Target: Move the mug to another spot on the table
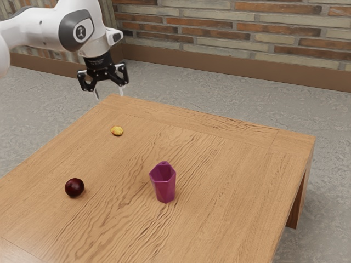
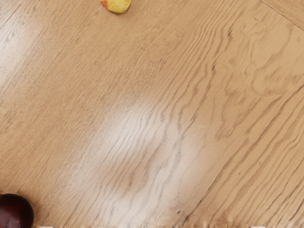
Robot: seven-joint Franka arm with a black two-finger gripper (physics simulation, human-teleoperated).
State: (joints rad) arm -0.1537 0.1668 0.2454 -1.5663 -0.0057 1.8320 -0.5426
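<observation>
Starting at the exterior view's left, the white arm (image 1: 49,24) reaches in high above the table's far corner. Its gripper (image 1: 108,91) points downward with the fingers spread and nothing between them. It is well apart from every object, which suggests an approach has not yet begun.

Below it on the wooden table (image 1: 230,164), a dark red fruit (image 1: 74,187) lies near the front left. A small yellow item (image 1: 117,131) sits farther back, closer to the gripper. Both appear again in the wrist view, the dark red fruit (image 2: 14,211) and the small yellow item (image 2: 116,4), with bare wood between them.

Further right, the purple mug (image 1: 163,182) stands upright near the table's middle, its mouth open upward. No handle can be made out. It stands apart from both small items, so a downward reach looks unobstructed, and the bare wood to its right offers room for a new spot.

No brand or label can be read. A round grey cap on the arm carries a small mark, too small to tell.
</observation>
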